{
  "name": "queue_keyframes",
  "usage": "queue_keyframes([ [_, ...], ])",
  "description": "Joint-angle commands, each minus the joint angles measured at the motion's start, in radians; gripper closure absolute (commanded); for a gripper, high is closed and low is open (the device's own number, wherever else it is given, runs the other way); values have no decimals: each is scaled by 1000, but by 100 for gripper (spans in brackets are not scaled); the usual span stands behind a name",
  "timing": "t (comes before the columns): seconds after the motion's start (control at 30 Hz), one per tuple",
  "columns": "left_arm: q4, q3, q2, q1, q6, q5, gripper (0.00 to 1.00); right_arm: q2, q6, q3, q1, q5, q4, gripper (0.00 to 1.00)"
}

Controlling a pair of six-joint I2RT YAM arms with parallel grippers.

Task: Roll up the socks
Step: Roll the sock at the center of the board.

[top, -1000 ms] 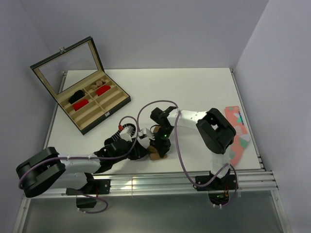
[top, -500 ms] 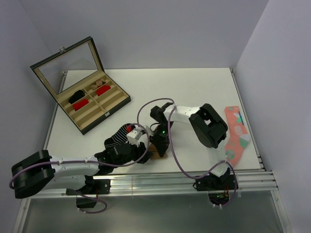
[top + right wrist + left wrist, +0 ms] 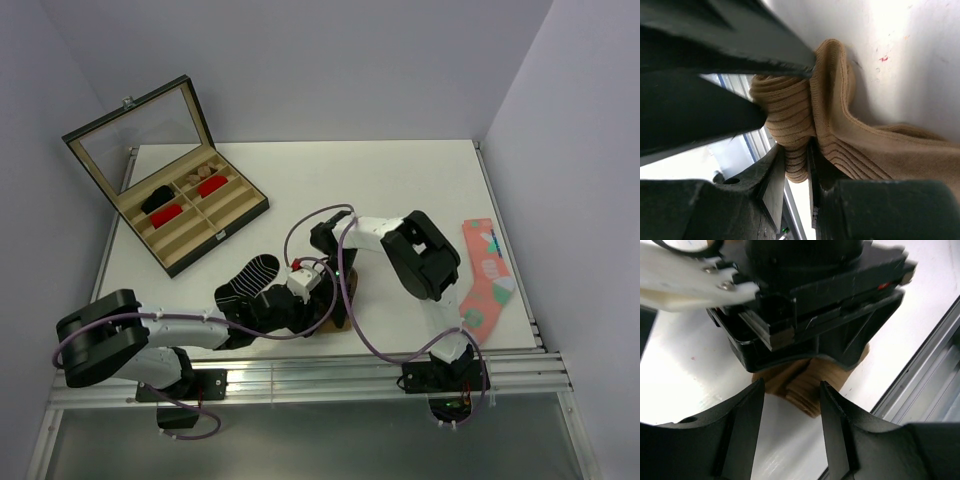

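Near edge: the aluminium rail (image 3: 330,375) runs along the table (image 3: 400,190) front, and both hands work just inside it, so there is little room on that side.

Tan sock (image 3: 335,323) sits at centre front, close to the rail. It is plain tan-brown with a ribbed cuff, bunched into thick folds, and part of it trails flat on the table.

Right hand (image 3: 796,165) comes down onto it from above, with its fingers pressed onto a ribbed fold and pinching the sock. Left hand (image 3: 791,390) is low to the table and points at the same sock from the left. Its fingers are spread with nothing between them, and the tips are just short of the fabric.

Striped sock (image 3: 250,275) is black with thin white stripes. It lies flat just left of the hands, on the far side of the left forearm, apart from the tan one.

Coral sock (image 3: 487,270) lies along the table's right edge, well away from the hands.

The middle and far right of the table are open white surface.

Far left: a compartment box (image 3: 220,240) sits at an angle with its glass lid (image 3: 125,108) stood open. Inside are two red bundles (image 3: 168,212), a black bundle (image 3: 157,198) and a pale bundle (image 3: 200,170), each in its own slot. The slots along the near side look bare.
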Motion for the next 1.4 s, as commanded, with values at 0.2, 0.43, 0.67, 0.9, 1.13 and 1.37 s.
queue_keyframes([
  [0.2,88,25,55,-4,48,90,47,79,-59,-23,-16,247,79,85],
  [0.43,99,48,61,-4,77,116,46,81,-55,-28,-24,247,82,85],
  [0.67,139,55,106,-4,72,195,45,80,-54,-25,-29,246,82,85],
  [0.9,175,51,147,5,54,233,46,76,-51,-33,-29,241,88,85],
  [1.13,198,52,206,11,-9,290,65,54,-43,-57,-38,246,111,85],
  [1.37,98,92,239,-3,-118,285,96,15,-8,-69,-61,250,154,76],
])
